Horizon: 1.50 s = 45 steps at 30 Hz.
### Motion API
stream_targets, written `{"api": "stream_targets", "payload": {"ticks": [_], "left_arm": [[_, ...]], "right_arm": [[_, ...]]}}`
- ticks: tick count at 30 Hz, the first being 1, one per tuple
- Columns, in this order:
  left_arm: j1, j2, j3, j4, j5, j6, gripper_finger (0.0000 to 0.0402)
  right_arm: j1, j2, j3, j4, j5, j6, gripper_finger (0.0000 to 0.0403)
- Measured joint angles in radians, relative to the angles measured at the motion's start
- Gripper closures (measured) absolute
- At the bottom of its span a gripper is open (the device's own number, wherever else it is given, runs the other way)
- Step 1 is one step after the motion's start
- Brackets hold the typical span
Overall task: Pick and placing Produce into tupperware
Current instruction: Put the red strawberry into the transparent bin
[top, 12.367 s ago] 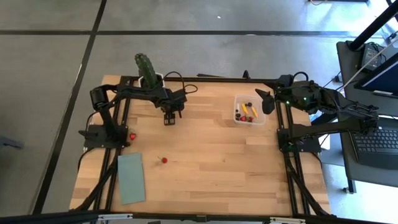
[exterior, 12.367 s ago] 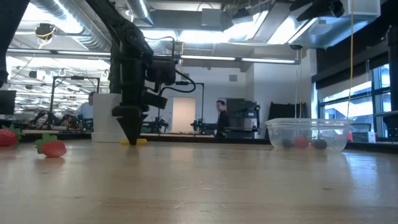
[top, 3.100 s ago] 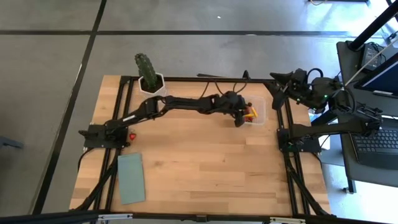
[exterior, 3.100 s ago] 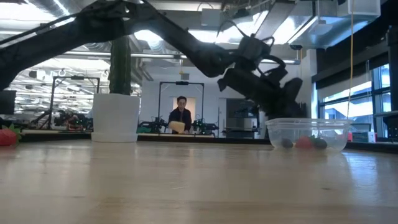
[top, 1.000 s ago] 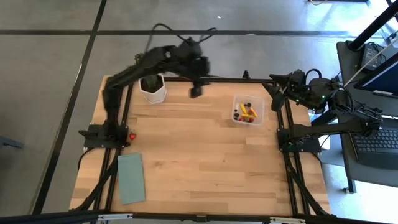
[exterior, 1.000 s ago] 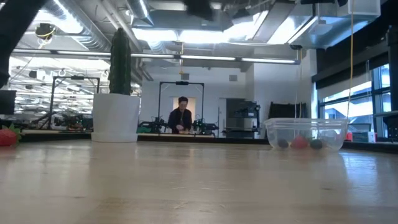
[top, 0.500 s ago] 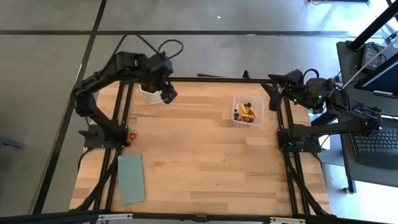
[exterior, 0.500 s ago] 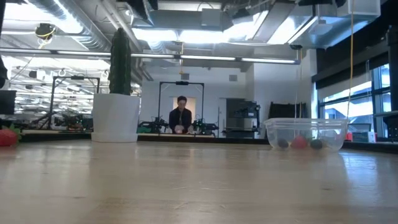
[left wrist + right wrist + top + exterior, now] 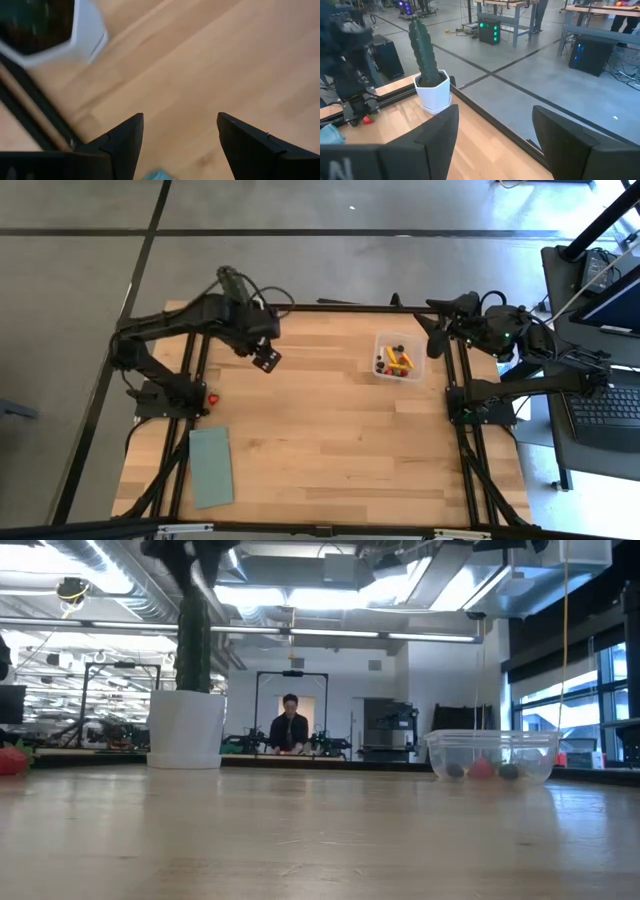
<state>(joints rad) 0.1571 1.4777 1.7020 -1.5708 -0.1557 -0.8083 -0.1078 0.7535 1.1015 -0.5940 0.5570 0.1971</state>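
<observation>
My left gripper (image 9: 266,360) has swung back from the rear edge and now hangs over bare table (image 9: 330,440) beside the cactus pot (image 9: 75,35), fingers (image 9: 125,142) spread, nothing between them. One strawberry (image 9: 212,399) still lies by the left arm's base. Farther off, the tupperware (image 9: 399,357) holds the produce (image 9: 396,361). My right gripper (image 9: 432,340) waits beside it, fingers apart.

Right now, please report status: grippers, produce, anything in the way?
Left gripper open, empty, near cactus pot. Right gripper open, parked beside tupperware. Produce in tupperware; one strawberry left out. Nothing blocking.
</observation>
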Motion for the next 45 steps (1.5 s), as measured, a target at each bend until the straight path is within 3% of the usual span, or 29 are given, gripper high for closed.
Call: {"api": "stream_targets", "payload": {"ticks": [12,17,26,32,45], "left_arm": [[0.078,-0.046,-0.483,-0.002,0.123,-0.165,0.0159],[0.109,-0.061,-0.614,0.002,0.141,-0.199,0.0159],[0.133,-0.13,-0.793,0.019,0.186,-0.241,0.0159],[0.127,-0.177,-0.897,0.188,0.233,-0.276,0.0159],[0.088,-0.176,-0.977,0.248,0.225,-0.335,0.0159]], "right_arm": [[0.0,0.03,0.0,-0.001,0.001,0.003,0.0148],[0.0,0.031,0.0,-0.001,0.001,0.003,0.0148],[0.0,0.032,0.0,-0.008,0.001,0.003,0.0148],[0.0,0.032,0.0,-0.012,0.001,0.002,0.0148],[0.0,0.032,0.0,-0.01,0.001,0.003,0.0148]]}}
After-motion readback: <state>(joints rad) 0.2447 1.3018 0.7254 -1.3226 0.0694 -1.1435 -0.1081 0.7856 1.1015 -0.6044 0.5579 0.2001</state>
